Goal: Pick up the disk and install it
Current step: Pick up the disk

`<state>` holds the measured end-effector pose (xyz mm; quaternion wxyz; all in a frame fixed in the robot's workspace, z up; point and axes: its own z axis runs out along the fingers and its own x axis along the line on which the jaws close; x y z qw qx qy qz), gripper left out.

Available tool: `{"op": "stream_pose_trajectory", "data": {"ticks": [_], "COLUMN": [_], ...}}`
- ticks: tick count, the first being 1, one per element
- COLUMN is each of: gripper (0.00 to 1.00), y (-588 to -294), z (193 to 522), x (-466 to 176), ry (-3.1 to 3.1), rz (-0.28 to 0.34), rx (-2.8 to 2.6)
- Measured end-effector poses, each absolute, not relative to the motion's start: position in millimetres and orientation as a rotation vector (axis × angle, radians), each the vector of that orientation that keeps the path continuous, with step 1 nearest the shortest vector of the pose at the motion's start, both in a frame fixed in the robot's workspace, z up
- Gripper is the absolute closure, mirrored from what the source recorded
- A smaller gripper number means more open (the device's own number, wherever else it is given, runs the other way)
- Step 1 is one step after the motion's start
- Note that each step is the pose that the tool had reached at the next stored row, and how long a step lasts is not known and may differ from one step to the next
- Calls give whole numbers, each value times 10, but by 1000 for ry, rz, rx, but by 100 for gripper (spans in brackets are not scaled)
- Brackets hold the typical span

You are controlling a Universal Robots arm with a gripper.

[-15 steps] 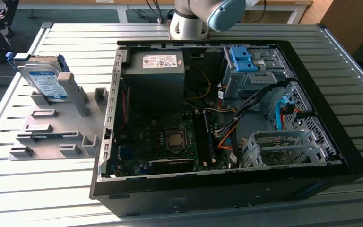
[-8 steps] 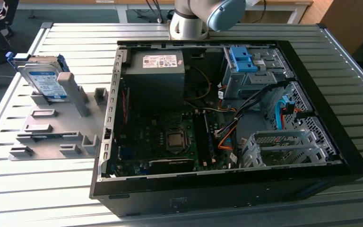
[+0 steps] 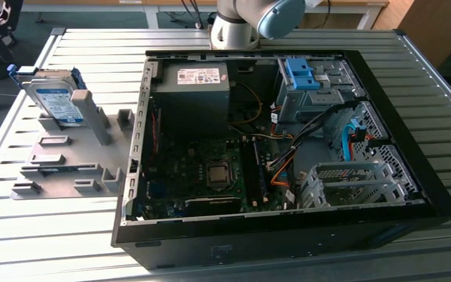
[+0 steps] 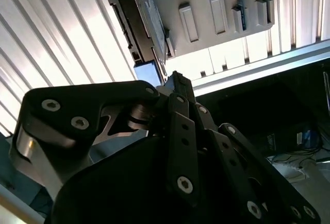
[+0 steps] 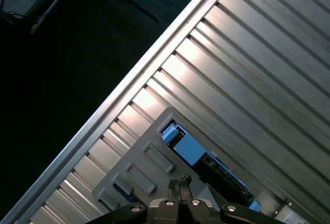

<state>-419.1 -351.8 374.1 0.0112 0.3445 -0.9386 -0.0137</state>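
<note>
1. The gripper (image 5: 178, 181), fingertips pressed together and holding nothing, hangs above the grey holder (image 5: 134, 157).
2. The disk (image 3: 57, 101) stands on edge in that holder, at the exterior view's left of the open computer case (image 3: 288, 247).
3. Both rest on the slatted metal table (image 3: 413, 53).

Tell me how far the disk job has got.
Nothing done yet: the disk stands upright in the grey holder, outside the open computer case. In the first wrist view the gripper hangs near it, shut and empty. Pickup and installation both remain.
</note>
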Motion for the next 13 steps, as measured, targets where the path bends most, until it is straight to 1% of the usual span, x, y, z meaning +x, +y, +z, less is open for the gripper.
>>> {"op": "stream_pose_trajectory", "data": {"ticks": [13], "gripper": [89], "y": [-3518], "z": [3736], "x": [-4191], "ry": [-2924], "rz": [-41], "rx": [1115]}}
